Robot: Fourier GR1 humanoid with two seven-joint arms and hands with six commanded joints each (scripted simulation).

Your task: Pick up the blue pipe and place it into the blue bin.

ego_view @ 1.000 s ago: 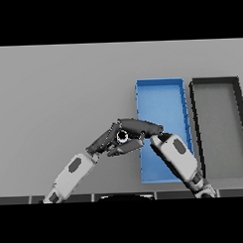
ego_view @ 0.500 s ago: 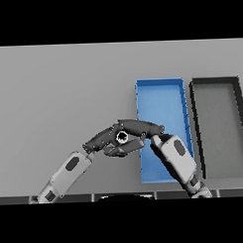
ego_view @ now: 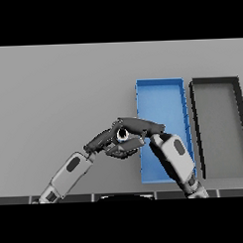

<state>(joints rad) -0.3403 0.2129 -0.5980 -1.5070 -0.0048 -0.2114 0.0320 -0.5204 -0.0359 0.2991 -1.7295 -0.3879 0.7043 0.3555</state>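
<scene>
The pipe (ego_view: 123, 134) shows end-on as a small tube with a pale round rim and a dark opening, held above the table just left of the blue bin (ego_view: 160, 94). My left hand (ego_view: 101, 141) reaches in from the lower left with its fingers curled under and around the pipe. My right hand (ego_view: 141, 126) comes from the lower right across the bin's left wall. Its fingers are curled around the pipe. Most of the pipe's body is hidden between the two hands.
A dark grey bin (ego_view: 215, 83) of the same long shape stands right of the blue bin, almost touching it. My right forearm (ego_view: 175, 156) covers the blue bin's near end. Bare grey table stretches to the left and back.
Both hands have stayed almost where they were with the pipe between them. The left elbow has dropped lower and further left.
</scene>
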